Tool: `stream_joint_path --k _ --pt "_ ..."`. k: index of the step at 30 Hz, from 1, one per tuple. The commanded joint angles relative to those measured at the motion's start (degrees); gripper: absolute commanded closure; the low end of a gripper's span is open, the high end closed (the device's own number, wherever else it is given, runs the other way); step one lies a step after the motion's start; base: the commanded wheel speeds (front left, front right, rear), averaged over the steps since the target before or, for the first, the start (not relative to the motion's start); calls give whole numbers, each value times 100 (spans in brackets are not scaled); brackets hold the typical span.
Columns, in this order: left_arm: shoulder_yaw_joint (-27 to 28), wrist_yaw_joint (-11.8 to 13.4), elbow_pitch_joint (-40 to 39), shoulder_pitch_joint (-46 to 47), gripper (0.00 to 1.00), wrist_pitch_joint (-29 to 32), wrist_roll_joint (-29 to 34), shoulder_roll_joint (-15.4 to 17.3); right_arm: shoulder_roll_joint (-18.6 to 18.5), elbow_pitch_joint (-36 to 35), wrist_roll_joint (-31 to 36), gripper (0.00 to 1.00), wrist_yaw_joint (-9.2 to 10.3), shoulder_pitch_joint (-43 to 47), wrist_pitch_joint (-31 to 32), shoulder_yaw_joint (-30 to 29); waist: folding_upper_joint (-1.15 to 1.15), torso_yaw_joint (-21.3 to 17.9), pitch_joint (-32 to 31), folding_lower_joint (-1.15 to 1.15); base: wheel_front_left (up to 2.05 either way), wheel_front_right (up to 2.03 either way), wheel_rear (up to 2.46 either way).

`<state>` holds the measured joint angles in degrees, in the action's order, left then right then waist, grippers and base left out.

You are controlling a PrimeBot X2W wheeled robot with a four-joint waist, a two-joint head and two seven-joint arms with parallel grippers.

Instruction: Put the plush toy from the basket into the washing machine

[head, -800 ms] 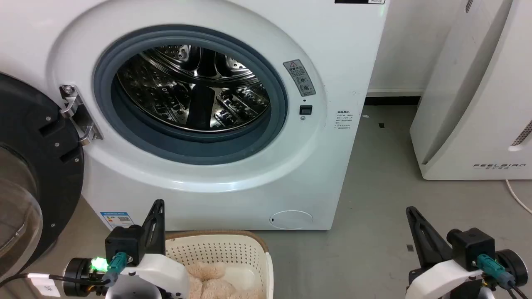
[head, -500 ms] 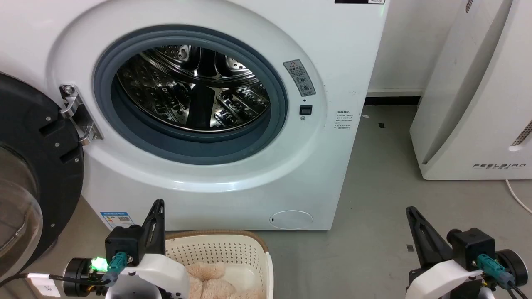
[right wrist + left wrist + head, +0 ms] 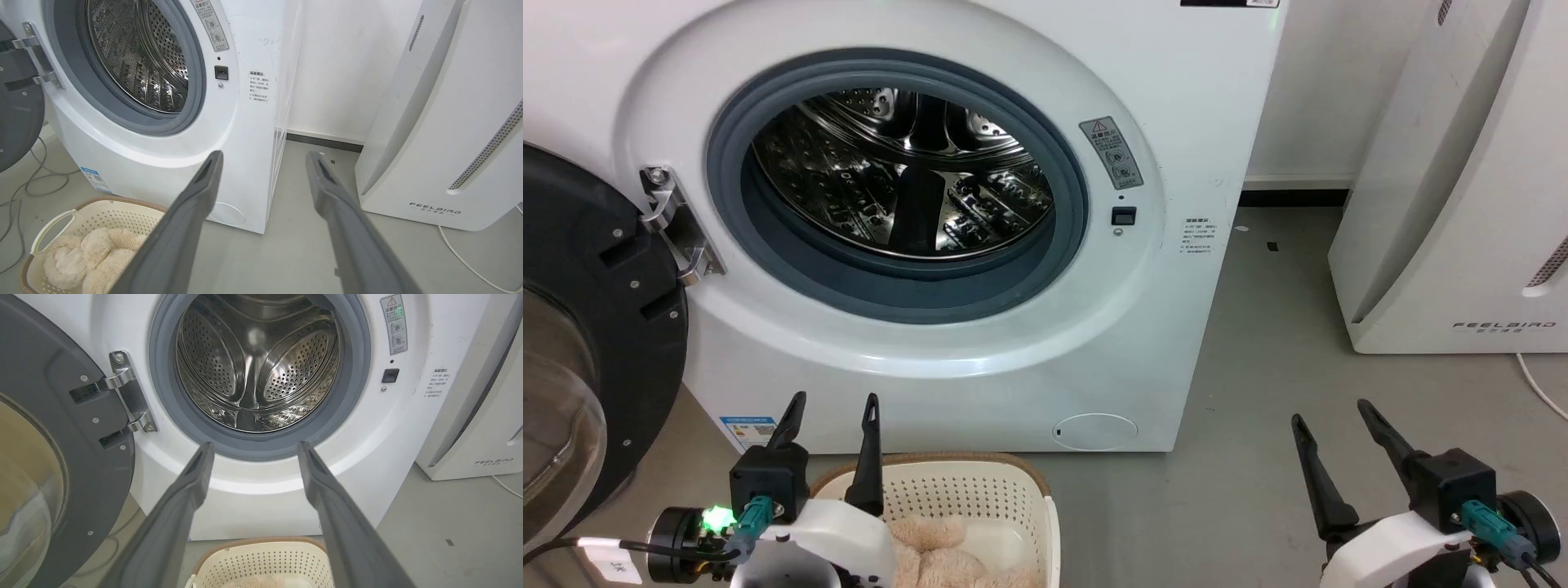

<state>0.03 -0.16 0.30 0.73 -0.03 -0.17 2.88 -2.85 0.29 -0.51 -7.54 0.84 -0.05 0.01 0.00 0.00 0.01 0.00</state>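
Fluffy cream plush toy (image 3: pixel 83 255) in basket (image 3: pixel 122 215)

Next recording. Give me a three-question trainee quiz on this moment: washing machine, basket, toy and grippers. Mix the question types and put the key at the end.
1. True or false: the plush toy lies in the basket.
2. The door of the washing machine is: A) shut; B) swung open on the robot's left; C) taken off and lying on the floor.
3. Fill in the blank: the left gripper and the right gripper are both ____, holding nothing.

Key: 1 true; 2 B; 3 open.
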Motion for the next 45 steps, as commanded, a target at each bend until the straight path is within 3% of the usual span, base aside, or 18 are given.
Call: stream_joint_path --k 1,24,45 --pt "-16 35 6 5 0 -39 -15 0 0 -5 -48 0 0 0 -39 -35 0 0 5 0 0 0 0" --pt "-203 143 503 337 0 -303 2 53 -1 -97 -474 0 1 -64 -302 -229 0 -11 232 0 0 0 0" --pt "-588 10 2163 1421 0 -554 110 251 -1 -172 -895 0 2 -400 -553 -372 0 -107 946 0 0 0 0"
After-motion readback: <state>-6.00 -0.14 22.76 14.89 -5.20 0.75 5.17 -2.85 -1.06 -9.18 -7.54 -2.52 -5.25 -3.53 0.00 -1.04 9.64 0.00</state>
